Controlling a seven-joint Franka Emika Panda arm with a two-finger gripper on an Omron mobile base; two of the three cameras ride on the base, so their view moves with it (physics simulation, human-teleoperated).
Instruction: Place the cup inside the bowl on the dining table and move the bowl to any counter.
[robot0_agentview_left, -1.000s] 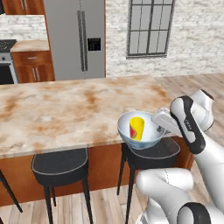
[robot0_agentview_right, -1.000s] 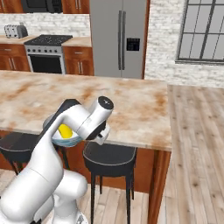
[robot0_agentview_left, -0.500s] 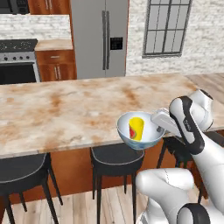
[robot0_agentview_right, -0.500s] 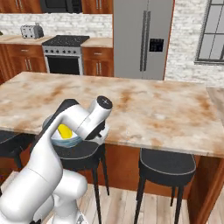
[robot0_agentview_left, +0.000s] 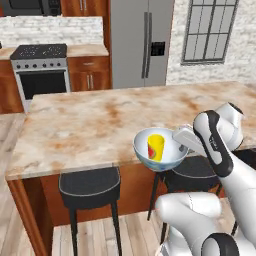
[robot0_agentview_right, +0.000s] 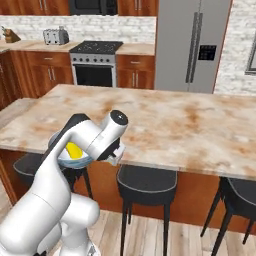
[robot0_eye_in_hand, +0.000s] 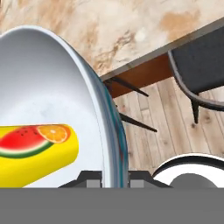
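Observation:
My gripper (robot0_agentview_left: 179, 138) is shut on the right rim of the pale blue-grey bowl (robot0_agentview_left: 161, 156) and holds it in the air at the near edge of the dining table (robot0_agentview_left: 95, 120), above the stools. The yellow cup (robot0_agentview_left: 155, 147) stands inside the bowl. In the hand view the bowl's rim (robot0_eye_in_hand: 112, 131) runs between the two fingertips of the gripper (robot0_eye_in_hand: 114, 177), and the cup (robot0_eye_in_hand: 37, 151), with its fruit print, lies against the white inside. From the right base view the arm covers most of the bowl (robot0_agentview_right: 70, 159); the cup (robot0_agentview_right: 74, 150) shows as a yellow patch.
Black round stools (robot0_agentview_left: 90, 186) (robot0_agentview_right: 146, 179) line the table's near side under the bowl. Behind the table stand a steel fridge (robot0_agentview_left: 142, 42), a stove (robot0_agentview_left: 40, 70) and wall counters (robot0_agentview_right: 30, 47) with a toaster (robot0_agentview_right: 55, 35). Wooden floor lies below.
The whole scene has slid to the right in both base views, so the base has driven left along the table. The bowl with the cup stays in the grip, unchanged relative to the arm.

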